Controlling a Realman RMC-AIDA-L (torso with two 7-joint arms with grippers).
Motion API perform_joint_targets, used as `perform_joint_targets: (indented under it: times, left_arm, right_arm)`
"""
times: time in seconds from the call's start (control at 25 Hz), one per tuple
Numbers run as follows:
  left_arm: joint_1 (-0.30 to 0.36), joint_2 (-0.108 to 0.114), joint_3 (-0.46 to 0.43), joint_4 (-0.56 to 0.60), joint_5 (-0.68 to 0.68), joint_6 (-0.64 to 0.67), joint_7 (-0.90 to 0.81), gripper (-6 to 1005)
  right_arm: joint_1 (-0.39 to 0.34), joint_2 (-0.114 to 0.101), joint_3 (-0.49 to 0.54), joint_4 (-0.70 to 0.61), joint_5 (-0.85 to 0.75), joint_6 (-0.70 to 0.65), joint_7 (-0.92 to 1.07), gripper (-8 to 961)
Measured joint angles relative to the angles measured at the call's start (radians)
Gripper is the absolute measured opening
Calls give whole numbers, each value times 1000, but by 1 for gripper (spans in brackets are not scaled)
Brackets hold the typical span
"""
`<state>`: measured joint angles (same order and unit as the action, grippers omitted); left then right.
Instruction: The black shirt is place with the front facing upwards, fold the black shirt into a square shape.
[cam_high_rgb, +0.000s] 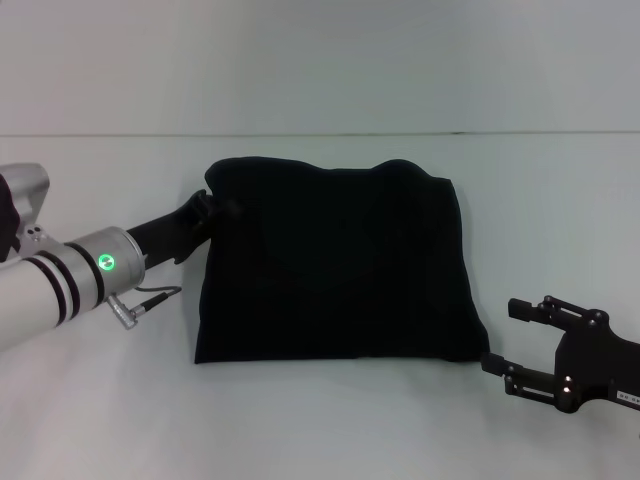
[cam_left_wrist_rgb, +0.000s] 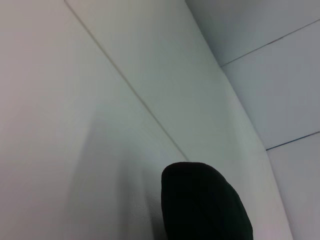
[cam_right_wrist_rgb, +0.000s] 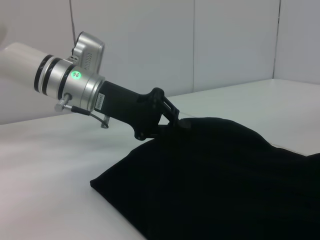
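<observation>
The black shirt (cam_high_rgb: 335, 265) lies on the white table as a roughly square folded bundle, with no lettering showing. It also fills the near part of the right wrist view as a dark slab (cam_right_wrist_rgb: 225, 180), and a rounded hump of it (cam_left_wrist_rgb: 205, 205) shows in the left wrist view. My left gripper (cam_high_rgb: 212, 212) is at the shirt's far left corner, its fingers (cam_right_wrist_rgb: 176, 120) pinched together on the cloth there. My right gripper (cam_high_rgb: 502, 335) rests off the shirt's near right corner, open and holding nothing.
The white table (cam_high_rgb: 330, 420) runs around the shirt on every side, and a seam line (cam_high_rgb: 320, 134) crosses it behind the shirt. Pale wall panels (cam_right_wrist_rgb: 225, 45) stand beyond. A small cable plug (cam_high_rgb: 130, 305) hangs from my left wrist near the shirt's left edge.
</observation>
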<state>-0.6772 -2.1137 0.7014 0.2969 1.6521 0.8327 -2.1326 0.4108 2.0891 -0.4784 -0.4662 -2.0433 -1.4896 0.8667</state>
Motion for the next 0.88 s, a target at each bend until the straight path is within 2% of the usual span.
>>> perform_joint_targets:
  times: [0.24, 0.32, 0.52, 0.6, 0.72, 0.88]
  left_arm:
    - [-2, 3, 0, 8, -2, 6, 79, 80]
    - [6, 7, -13, 22, -6, 31, 128, 246]
    - [62, 38, -40, 113, -9, 174, 207, 414]
    - [88, 55, -43, 151, -9, 259, 274, 468]
    - [127, 65, -42, 225, 9, 412, 423, 530]
    - [189, 48, -37, 357, 116, 686, 710, 614]
  right_arm:
    - [9, 2, 14, 0, 0, 3, 0, 807]
    - [11, 2, 21, 0, 0, 3, 0, 807]
    - [12, 2, 53, 0, 0, 1, -2, 807]
    - [12, 2, 71, 1, 1, -3, -6, 807]
    - [15, 2, 84, 2, 2, -6, -9, 807]
    - [20, 3, 86, 2, 2, -22, -19, 807]
